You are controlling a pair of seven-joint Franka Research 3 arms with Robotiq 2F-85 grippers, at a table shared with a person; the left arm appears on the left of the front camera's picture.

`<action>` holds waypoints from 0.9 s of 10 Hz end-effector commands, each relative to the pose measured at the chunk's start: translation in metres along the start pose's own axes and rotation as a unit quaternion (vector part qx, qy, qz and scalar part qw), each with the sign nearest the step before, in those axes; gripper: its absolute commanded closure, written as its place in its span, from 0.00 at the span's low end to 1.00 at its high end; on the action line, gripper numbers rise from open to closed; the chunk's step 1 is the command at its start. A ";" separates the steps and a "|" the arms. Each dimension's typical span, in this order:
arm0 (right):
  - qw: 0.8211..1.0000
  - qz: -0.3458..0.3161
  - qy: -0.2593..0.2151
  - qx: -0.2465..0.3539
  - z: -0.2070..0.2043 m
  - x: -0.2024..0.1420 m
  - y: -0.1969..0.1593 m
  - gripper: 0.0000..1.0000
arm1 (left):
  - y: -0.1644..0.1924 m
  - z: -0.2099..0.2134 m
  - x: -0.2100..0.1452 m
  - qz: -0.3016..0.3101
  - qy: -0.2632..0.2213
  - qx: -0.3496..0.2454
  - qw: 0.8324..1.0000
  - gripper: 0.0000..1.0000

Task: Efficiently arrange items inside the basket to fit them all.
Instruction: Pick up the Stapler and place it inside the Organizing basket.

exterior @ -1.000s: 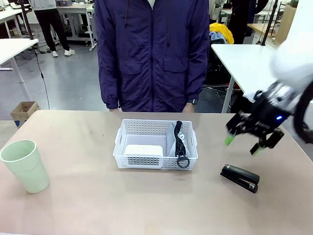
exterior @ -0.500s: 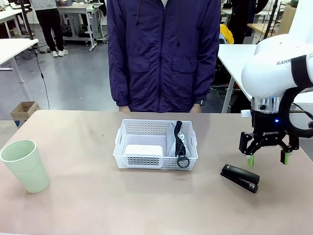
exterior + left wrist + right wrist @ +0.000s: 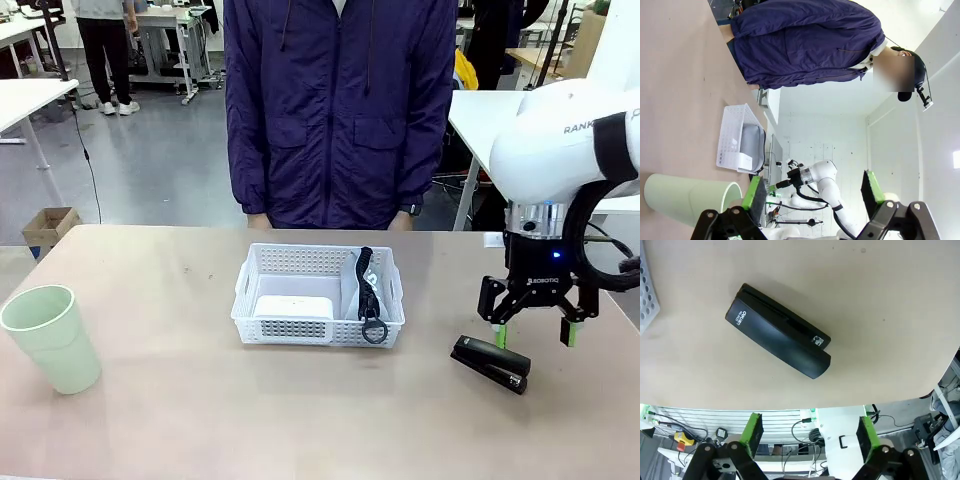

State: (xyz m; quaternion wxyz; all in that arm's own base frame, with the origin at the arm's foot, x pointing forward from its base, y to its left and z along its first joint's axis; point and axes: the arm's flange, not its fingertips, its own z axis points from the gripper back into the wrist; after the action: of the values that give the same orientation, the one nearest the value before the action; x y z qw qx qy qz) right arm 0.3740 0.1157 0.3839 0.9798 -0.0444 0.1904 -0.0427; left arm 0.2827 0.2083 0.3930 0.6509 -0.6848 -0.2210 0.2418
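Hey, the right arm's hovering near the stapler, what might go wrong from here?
1. The stapler lies skewed and off-centre from the open right gripper; closing may catch a corner and twist it.
2. The basket already holds the white box and pouch; free space looks tight, and the cup sits outside.

The right arm (image 3: 560,140) is a glossy white rounded shell with grey lettering of which "RANK" can be read, a black band, a silver ring at the wrist and black cables (image 3: 585,215) looping beside it. The right gripper (image 3: 533,336) is black with a small blue light, white print that seems to read "ROBOTIQ", and green pads (image 3: 499,337); the left gripper (image 3: 815,195) has the same black links, round pivot screws and green pads. The person (image 3: 340,60) wears a dark blue zipped jacket (image 3: 300,130) with chest pockets and drawcords.
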 end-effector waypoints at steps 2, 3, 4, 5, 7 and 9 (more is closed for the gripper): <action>1.000 0.000 0.000 0.000 0.000 0.000 0.000 0.00 | -0.001 -0.001 -0.004 -0.007 0.001 -0.007 1.000 0.00; 0.999 0.033 -0.021 -0.006 -0.013 -0.002 0.002 0.00 | -0.001 -0.001 -0.004 -0.007 0.001 -0.007 1.000 0.00; 0.996 0.078 -0.040 0.003 -0.024 -0.008 -0.003 0.00 | -0.001 -0.001 -0.004 -0.007 0.001 -0.007 1.000 0.00; 0.993 0.109 -0.040 0.010 -0.030 -0.013 -0.007 0.00 | -0.001 -0.001 -0.004 -0.007 0.001 -0.007 1.000 0.00; 0.972 0.222 -0.081 -0.007 -0.043 -0.015 -0.015 0.00 | -0.001 -0.001 -0.004 -0.007 0.001 -0.007 1.000 0.00; 0.899 0.386 -0.172 -0.115 -0.054 -0.013 -0.018 0.00 | -0.001 -0.001 -0.004 -0.007 0.001 -0.007 1.000 0.00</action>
State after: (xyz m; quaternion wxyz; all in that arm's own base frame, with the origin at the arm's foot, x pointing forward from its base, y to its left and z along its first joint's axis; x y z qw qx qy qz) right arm 0.3505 0.1087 0.3534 0.9582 -0.0717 0.0922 0.2611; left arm 0.2826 0.2083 0.3931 0.6509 -0.6848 -0.2212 0.2417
